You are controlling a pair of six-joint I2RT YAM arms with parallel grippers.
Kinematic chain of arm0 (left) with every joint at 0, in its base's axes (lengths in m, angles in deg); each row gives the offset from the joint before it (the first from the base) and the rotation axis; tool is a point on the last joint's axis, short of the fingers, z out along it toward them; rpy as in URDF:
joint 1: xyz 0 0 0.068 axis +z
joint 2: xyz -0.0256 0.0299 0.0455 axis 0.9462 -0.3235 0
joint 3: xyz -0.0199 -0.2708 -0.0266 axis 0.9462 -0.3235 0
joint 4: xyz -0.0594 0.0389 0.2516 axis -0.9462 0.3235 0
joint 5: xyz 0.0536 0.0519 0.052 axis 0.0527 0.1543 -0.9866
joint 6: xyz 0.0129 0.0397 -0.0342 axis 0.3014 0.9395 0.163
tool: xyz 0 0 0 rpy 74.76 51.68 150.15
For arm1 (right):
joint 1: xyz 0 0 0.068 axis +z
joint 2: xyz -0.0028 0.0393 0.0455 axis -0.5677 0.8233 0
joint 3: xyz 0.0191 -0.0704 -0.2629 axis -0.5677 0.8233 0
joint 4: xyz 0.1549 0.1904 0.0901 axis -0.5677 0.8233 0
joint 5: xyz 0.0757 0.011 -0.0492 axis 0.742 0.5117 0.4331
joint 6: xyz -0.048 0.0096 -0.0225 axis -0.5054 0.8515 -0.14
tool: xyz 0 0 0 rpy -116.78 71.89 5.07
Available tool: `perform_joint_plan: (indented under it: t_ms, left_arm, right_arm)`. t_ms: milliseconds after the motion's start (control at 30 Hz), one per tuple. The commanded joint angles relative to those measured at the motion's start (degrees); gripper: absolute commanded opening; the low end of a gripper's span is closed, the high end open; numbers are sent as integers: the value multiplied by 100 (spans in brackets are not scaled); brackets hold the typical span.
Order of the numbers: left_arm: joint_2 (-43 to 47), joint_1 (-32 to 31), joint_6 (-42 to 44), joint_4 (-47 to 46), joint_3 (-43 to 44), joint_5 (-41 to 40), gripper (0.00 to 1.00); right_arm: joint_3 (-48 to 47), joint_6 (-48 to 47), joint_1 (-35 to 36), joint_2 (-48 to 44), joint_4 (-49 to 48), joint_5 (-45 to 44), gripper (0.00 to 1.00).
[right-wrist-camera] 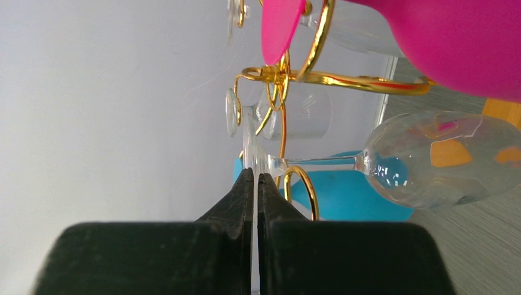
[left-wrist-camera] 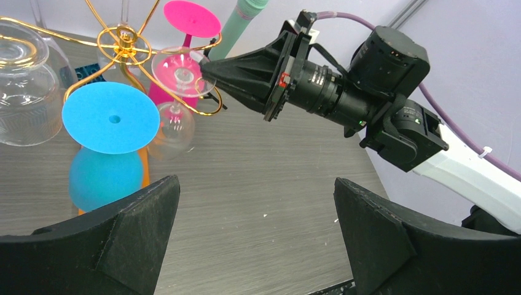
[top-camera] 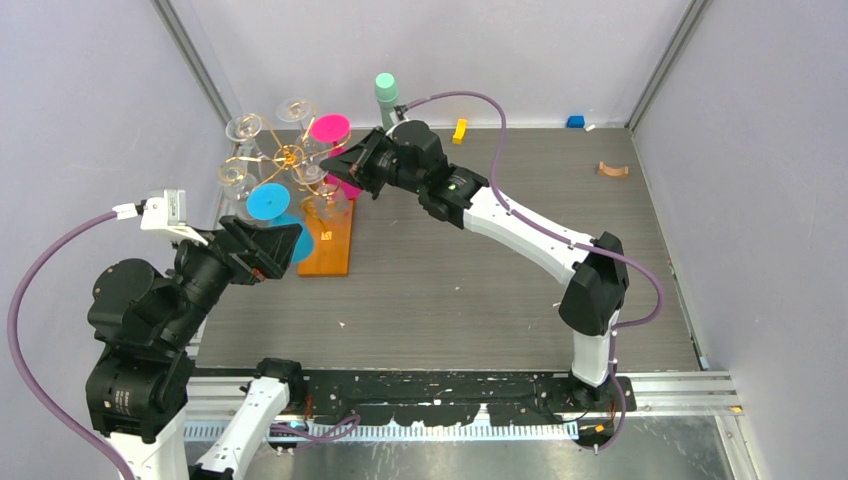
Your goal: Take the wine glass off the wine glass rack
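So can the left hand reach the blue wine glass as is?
Probably yes: the left hand is open, facing the blue wine glass, nothing between them; the right hand is across the rack.

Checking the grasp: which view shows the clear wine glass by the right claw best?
Right wrist: the clear wine glass appears side-on, foot, stem and bowl visible, with the shut right claw at its foot's rim. Left wrist shows it smaller, foot facing the camera. Top external shows it only faintly among the wine glass rack wires.

Grey table point(top-camera: 450, 290) bears wine glass rack point(top-camera: 328, 242), yellow block point(top-camera: 460, 130), blue block point(top-camera: 575, 122)
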State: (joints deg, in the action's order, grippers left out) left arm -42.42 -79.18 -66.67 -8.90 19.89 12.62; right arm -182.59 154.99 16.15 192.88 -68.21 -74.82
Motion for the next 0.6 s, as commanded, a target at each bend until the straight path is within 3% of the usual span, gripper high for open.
perform_joint_plan:
  t_ms: [0,233,367,567]
  left_arm:
    - [-38,32,173,51,201,7,100]
    - [-218,32,288,218,294,578,100]
    - [-456,32,152,75,180,1427,100]
    - [-315,31,28,-548,-230,1671,100]
  right_arm:
    - [-368,-148,28,-85,-539,-488,1]
    - [51,-195,2,-484,-480,-1337,0]
    - [279,-178,-31,-814,-223,-1533,0]
    - [573,6,-64,-1279,124,-1494,0]
